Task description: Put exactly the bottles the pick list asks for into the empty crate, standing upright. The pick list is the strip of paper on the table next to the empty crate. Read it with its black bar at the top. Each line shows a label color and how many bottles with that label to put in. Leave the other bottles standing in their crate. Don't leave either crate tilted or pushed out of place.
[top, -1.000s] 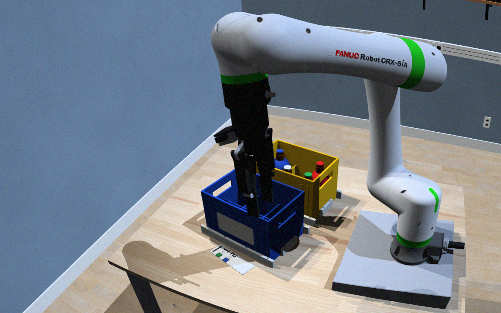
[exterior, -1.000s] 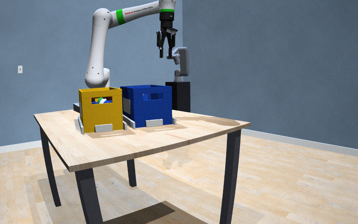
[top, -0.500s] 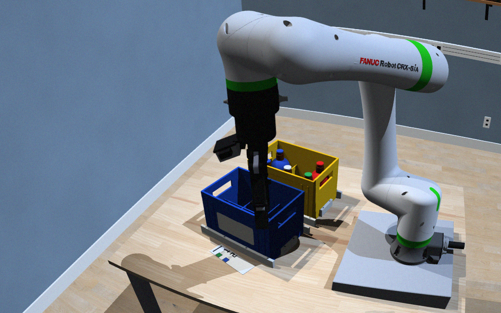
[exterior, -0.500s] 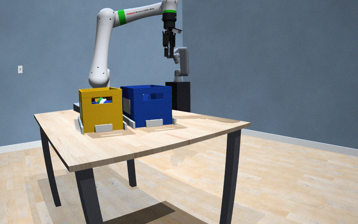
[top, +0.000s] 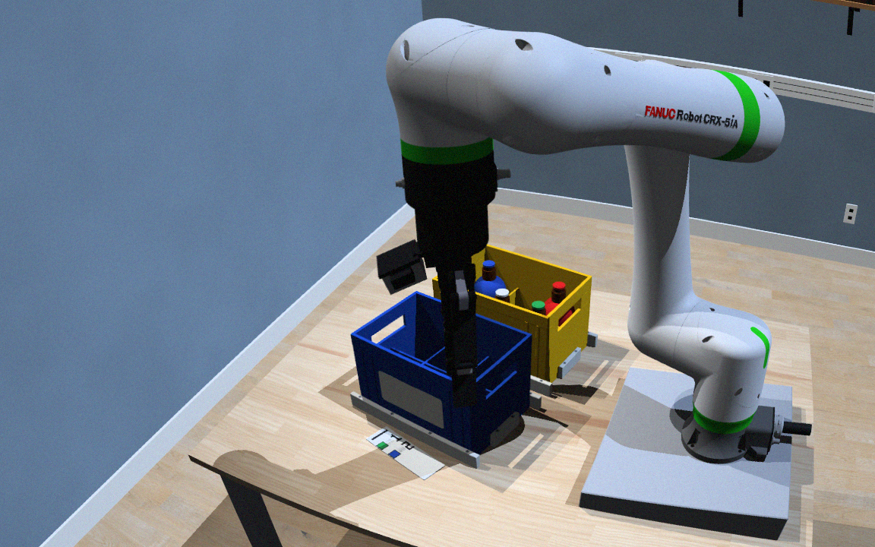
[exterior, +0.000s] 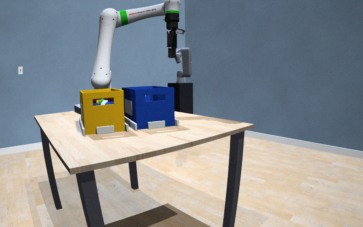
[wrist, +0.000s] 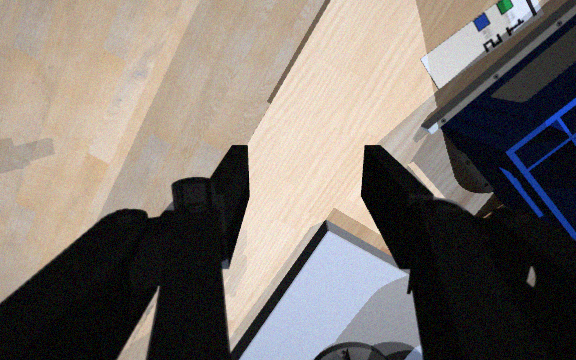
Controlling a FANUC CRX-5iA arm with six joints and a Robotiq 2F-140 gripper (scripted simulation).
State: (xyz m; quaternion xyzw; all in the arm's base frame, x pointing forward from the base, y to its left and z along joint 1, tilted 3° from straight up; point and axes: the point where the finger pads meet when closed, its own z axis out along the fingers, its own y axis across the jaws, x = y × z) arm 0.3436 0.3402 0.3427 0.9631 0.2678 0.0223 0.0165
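Note:
The gripper point(top: 464, 396) point(exterior: 172, 55) point(wrist: 306, 170) is open and empty, high above the table on the near side of the blue crate, hiding part of it in the top view. The blue crate point(top: 367, 371) point(exterior: 154, 114) point(wrist: 498, 120) stands level; no bottle shows in its visible cells. The yellow crate point(top: 567, 346) point(exterior: 103, 119) holds bottles: a blue-capped blue one point(top: 488, 282), a white cap point(top: 502, 292), a green cap point(top: 538, 306) and a red-capped red one point(top: 558, 296). Others may be hidden. The pick list point(top: 421, 466) point(wrist: 455, 62) reads green 1, blue 2.
Grey rails point(top: 420, 435) point(exterior: 105, 129) stand around the crates. The robot's base plate point(top: 671, 489) point(wrist: 293, 300) is on the table point(top: 304, 422) point(exterior: 154, 149) point(wrist: 318, 110), to the right of the crates in the top view. The upper arm reaches across above them.

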